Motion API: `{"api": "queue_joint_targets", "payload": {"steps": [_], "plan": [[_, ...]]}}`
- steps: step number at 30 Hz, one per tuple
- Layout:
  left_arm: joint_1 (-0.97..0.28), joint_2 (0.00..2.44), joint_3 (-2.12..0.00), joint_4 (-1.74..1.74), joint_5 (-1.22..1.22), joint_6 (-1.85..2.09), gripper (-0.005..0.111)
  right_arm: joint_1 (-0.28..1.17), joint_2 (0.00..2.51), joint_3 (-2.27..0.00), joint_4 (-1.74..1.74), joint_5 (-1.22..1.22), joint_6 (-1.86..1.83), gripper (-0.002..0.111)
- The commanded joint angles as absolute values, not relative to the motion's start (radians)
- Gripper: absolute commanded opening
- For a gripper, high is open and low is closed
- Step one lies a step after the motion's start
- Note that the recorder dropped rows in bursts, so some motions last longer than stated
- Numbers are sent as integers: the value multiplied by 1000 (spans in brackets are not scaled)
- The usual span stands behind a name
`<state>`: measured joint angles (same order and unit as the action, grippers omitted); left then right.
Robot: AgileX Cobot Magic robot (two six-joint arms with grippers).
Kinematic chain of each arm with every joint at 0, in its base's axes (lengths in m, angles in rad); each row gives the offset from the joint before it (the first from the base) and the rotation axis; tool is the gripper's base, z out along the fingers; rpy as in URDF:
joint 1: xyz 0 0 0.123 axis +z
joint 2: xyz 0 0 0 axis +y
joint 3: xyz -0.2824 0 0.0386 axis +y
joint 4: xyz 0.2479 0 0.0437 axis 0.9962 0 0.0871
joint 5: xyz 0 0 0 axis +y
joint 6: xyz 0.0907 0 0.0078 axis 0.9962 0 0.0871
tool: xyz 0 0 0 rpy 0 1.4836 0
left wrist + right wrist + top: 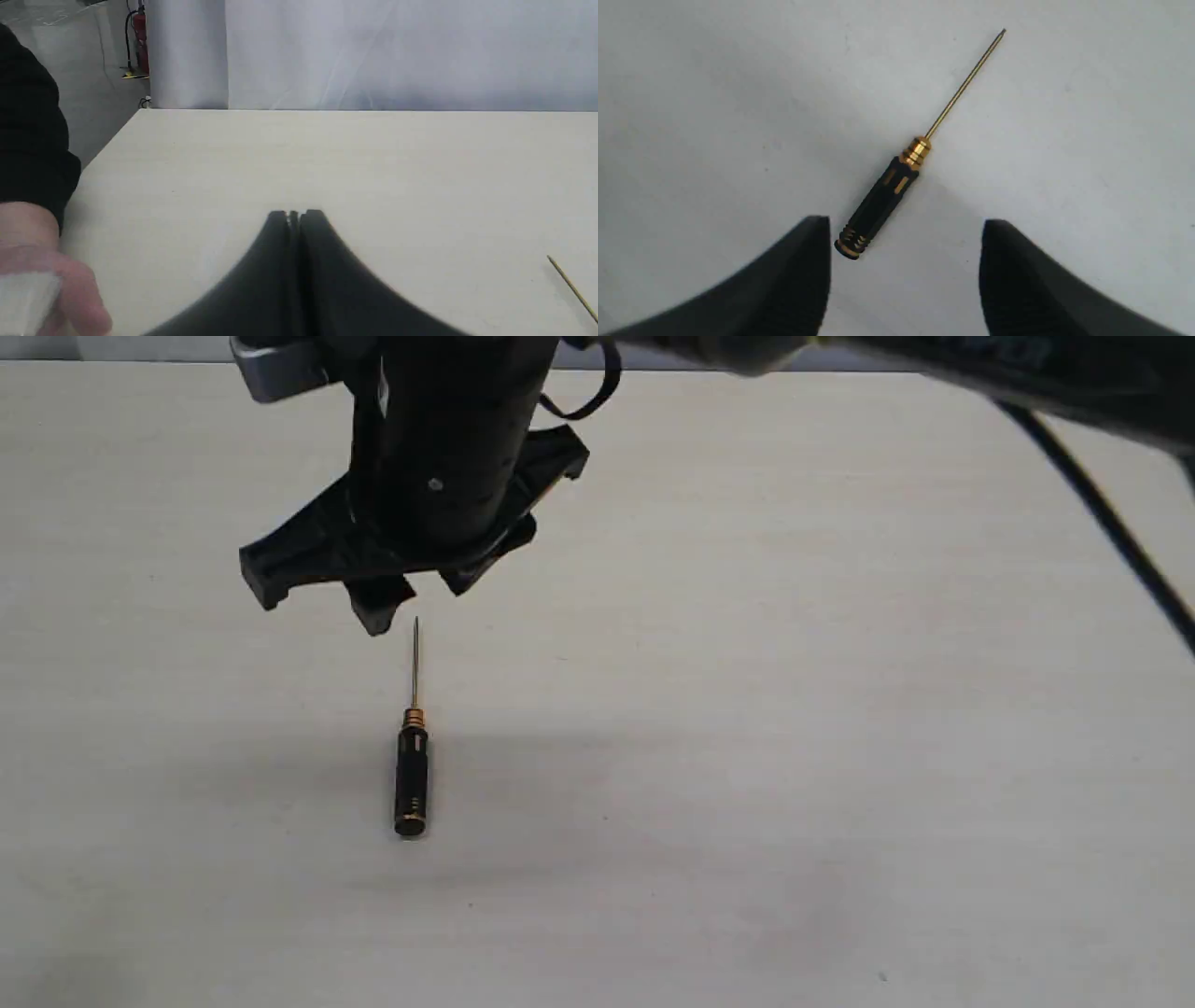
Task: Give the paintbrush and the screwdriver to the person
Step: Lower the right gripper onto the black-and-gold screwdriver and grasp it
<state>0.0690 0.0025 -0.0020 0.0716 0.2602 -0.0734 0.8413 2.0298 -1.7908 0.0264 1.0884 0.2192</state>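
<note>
The screwdriver (412, 775) lies flat on the pale table, black handle toward the exterior camera and thin shaft pointing away. My right gripper (415, 574) reaches across the middle and hangs above it, open and empty. In the right wrist view the screwdriver (896, 177) has its gold end cap close to one finger (803, 261) of the right gripper (906, 224). My left gripper (294, 215) is shut on nothing, with the shaft tip (567, 282) off to one side. The person's hand (51, 280), below a black sleeve, is blurred and has a pale patch against it. No paintbrush is recognisable.
The right arm (934, 373) and its cable (1102, 513) cross the upper right of the exterior view. The table's far edge (364, 110) meets a white curtain. A red fire extinguisher (140, 42) stands on the floor past the table's corner.
</note>
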Motion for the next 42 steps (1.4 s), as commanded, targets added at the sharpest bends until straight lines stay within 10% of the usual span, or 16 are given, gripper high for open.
{"api": "queue_joint_targets", "payload": {"steps": [1,22,33,42], "plan": [[63,0,0,71,248,-75,0,841,2085,-1790,66,1073,225,52],[63,0,0,67,251,-75,0,841,2313,-1790,123,958,225,51],[63,0,0,67,251,-75,0,841,2348,-1790,114,946,225,9],[63,0,0,67,251,-75,0,841,2340,-1790,97,979,184,4]]}}
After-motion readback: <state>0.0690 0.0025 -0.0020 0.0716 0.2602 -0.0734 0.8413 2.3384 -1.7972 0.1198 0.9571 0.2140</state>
